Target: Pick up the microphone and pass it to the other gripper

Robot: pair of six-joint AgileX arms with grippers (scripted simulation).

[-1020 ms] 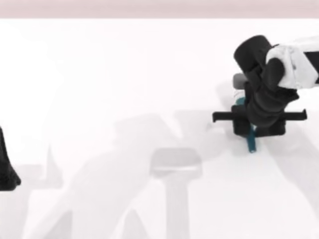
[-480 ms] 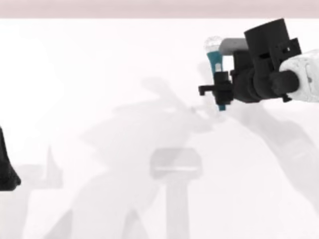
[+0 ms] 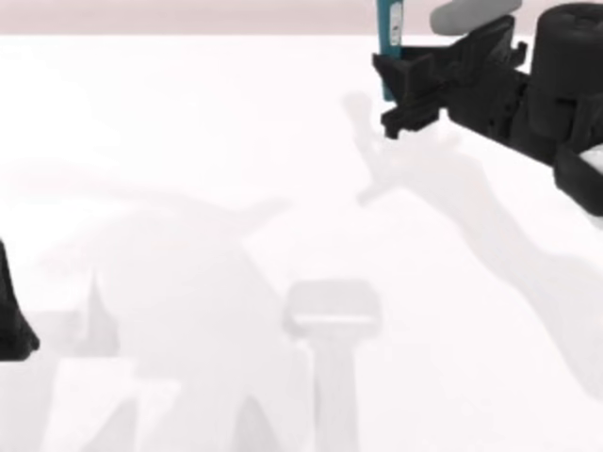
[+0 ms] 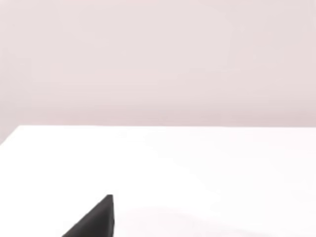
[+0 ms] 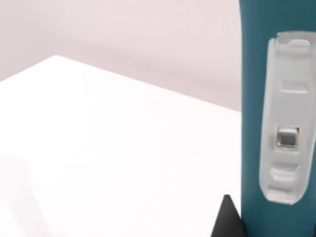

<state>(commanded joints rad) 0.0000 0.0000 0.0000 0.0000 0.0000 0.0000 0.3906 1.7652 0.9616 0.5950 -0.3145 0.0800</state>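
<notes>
The microphone (image 3: pixel 387 33) is held up off the table at the far right, and only its teal handle shows at the top view's upper edge. Its head is out of view. My right gripper (image 3: pixel 394 80) is shut on that handle. In the right wrist view the teal handle (image 5: pixel 254 123) stands upright and fills the side of the picture. Its white switch (image 5: pixel 284 118) faces the camera, and one black fingertip (image 5: pixel 227 219) lies against the handle's left side. My left gripper (image 3: pixel 11 325), the other gripper, is parked at the table's left edge. One fingertip (image 4: pixel 94 222) of it shows, standing wide.
The white table (image 3: pixel 236 169) ends at a pale pink back wall (image 3: pixel 188 14). Grey shadows of the arms lie across the table's middle and front.
My right gripper has raised the microphone from the table and carried it toward the far edge, so the head has left the top view. The left arm has not moved.
</notes>
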